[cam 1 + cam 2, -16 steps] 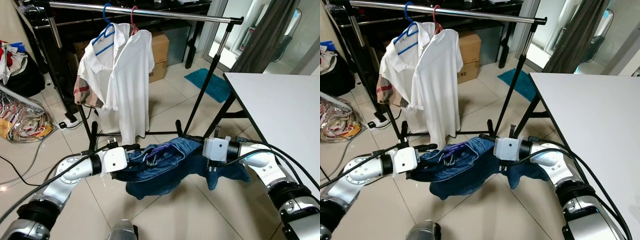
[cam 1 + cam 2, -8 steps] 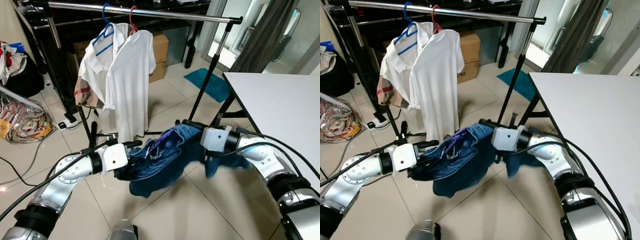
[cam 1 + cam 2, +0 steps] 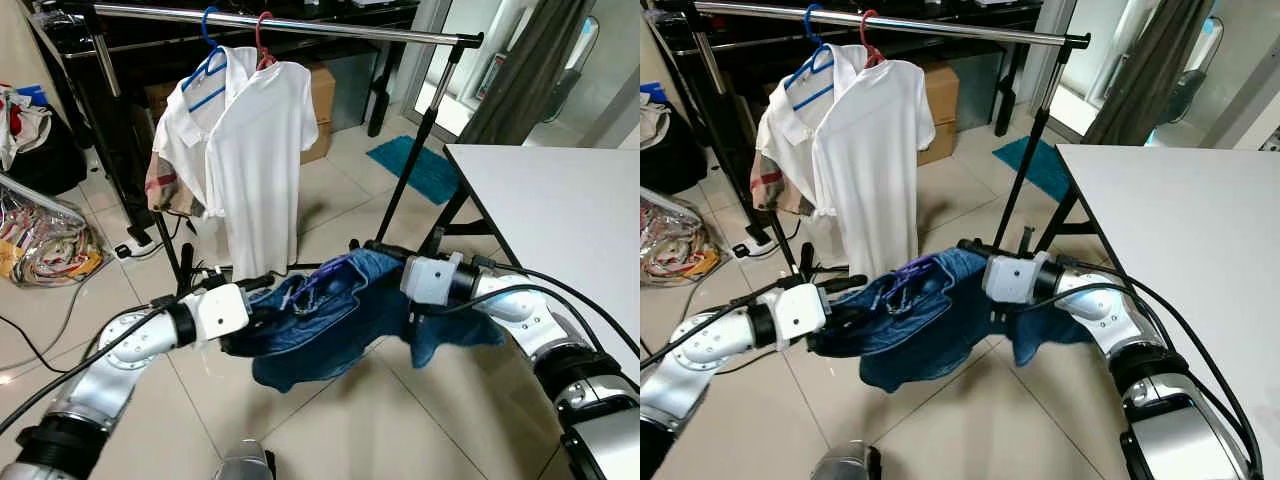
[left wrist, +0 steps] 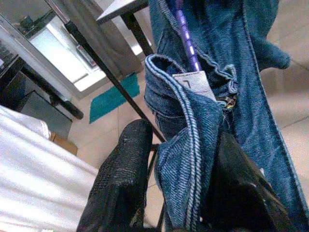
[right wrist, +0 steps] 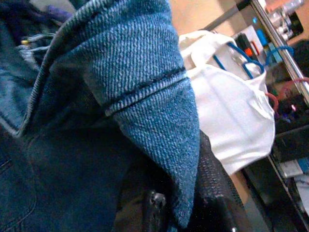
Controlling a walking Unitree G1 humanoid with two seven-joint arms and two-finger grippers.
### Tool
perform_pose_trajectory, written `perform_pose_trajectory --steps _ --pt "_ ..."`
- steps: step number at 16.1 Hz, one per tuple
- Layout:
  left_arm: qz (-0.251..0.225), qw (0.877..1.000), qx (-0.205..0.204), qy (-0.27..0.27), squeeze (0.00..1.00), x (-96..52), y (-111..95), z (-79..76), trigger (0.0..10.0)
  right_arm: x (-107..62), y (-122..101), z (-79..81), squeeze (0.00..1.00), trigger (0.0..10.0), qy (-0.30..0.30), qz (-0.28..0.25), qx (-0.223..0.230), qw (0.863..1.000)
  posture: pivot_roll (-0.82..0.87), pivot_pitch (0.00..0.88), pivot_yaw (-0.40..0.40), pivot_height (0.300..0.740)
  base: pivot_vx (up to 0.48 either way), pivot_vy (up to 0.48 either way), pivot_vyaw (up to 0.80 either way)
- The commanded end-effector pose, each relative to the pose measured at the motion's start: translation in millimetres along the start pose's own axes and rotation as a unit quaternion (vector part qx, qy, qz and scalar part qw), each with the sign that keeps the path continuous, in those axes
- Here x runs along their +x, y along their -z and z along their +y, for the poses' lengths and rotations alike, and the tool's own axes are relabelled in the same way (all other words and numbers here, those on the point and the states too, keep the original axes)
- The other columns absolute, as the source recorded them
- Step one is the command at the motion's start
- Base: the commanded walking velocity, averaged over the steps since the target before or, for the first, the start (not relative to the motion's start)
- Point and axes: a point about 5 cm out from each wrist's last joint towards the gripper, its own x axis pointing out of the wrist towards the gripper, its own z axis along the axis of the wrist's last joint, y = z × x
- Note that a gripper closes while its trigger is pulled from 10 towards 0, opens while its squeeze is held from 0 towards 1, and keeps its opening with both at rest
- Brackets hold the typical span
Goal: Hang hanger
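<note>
A blue denim garment (image 3: 330,320) hangs stretched between my two grippers, low over the tiled floor in front of the clothes rack. A purple hanger (image 3: 325,275) sticks out of its collar. My left gripper (image 3: 264,312) is shut on the garment's left edge; in the left wrist view the denim (image 4: 193,145) sits between both black fingers (image 4: 123,183). My right gripper (image 3: 378,252) is shut on the right edge, and a denim fold (image 5: 140,77) drapes over its finger (image 5: 212,193). Above runs the rack's metal rail (image 3: 300,22).
Two white shirts (image 3: 255,160) hang on a blue hanger (image 3: 208,62) and a red hanger (image 3: 266,40) at the rail's left part. A white table (image 3: 560,210) stands right. Rack legs (image 3: 190,265), cardboard boxes (image 3: 320,100), a teal mat (image 3: 425,165) and a clothes bag (image 3: 45,240) lie around.
Both arms have lifted the denim garment slightly and carried it a little toward the rack; its loose lower part has swung. Both grips stay the same.
</note>
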Motion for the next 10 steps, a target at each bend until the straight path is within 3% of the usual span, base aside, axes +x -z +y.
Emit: perform_pose_trajectory --steps 1,10 --pt "0.017 0.999 0.005 0.037 0.00 -1.0 3 -8.6 10.0 -8.9 -2 -7.4 0.00 10.0 0.031 -0.017 -0.008 0.999 0.31 0.000 -0.068 0.740 0.000 0.000 0.00" --pt "0.034 0.998 0.016 0.047 0.00 -10.1 5 -0.6 10.0 -22.7 8 4.4 0.00 10.0 -0.011 0.015 -0.048 0.999 0.31 0.000 -0.062 0.740 0.000 0.000 0.00"
